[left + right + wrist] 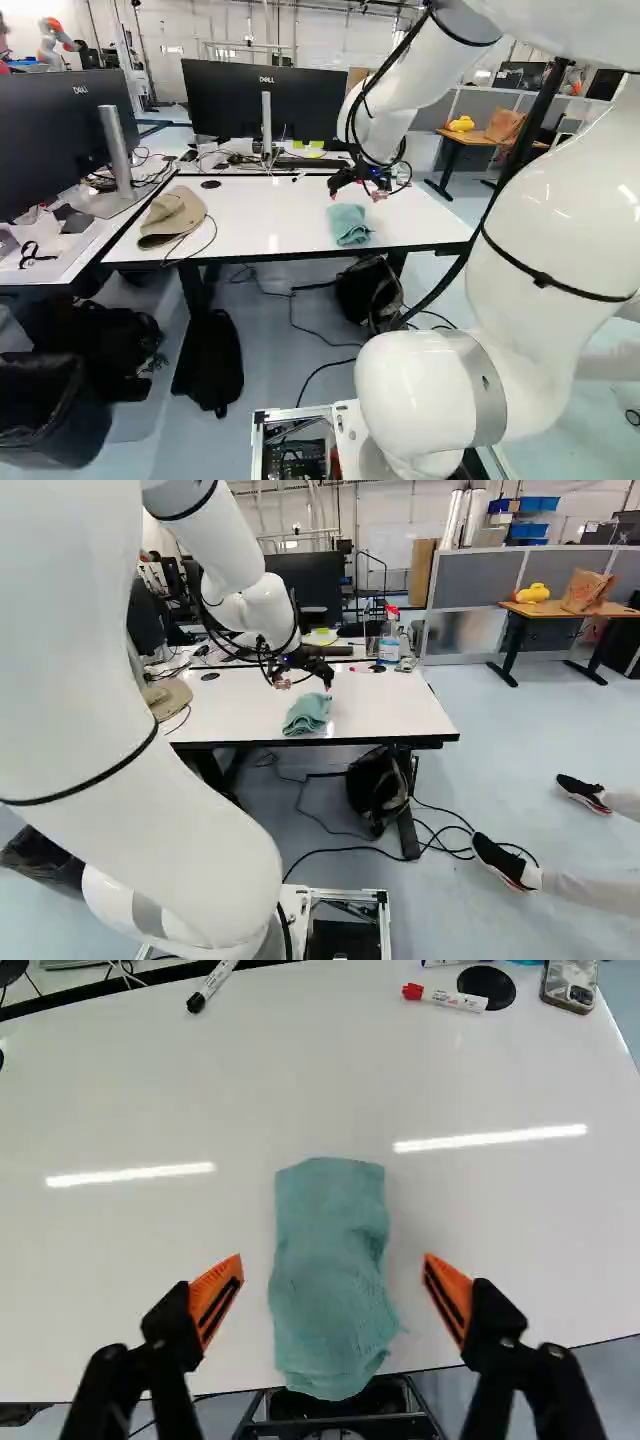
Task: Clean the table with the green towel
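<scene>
Green towel (330, 1270) lies under the end effector (356, 195), fingers wide, and a red-capped marker (456, 1000) ahead bears print.

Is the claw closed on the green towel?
No, the claw stands open, its orange pads apart from the green towel on both sides.

Left base view, 10 o'clock: monitor (45, 150), "DELL" on its dark panel | left base view, 11 o'clock: second monitor (225, 105), "DELL" above its stand | right base view, 1 o'clock: spray bottle (388, 650), label illegible | wrist view: red-capped marker (450, 999) on counter (150, 1080), print too small to read
</scene>
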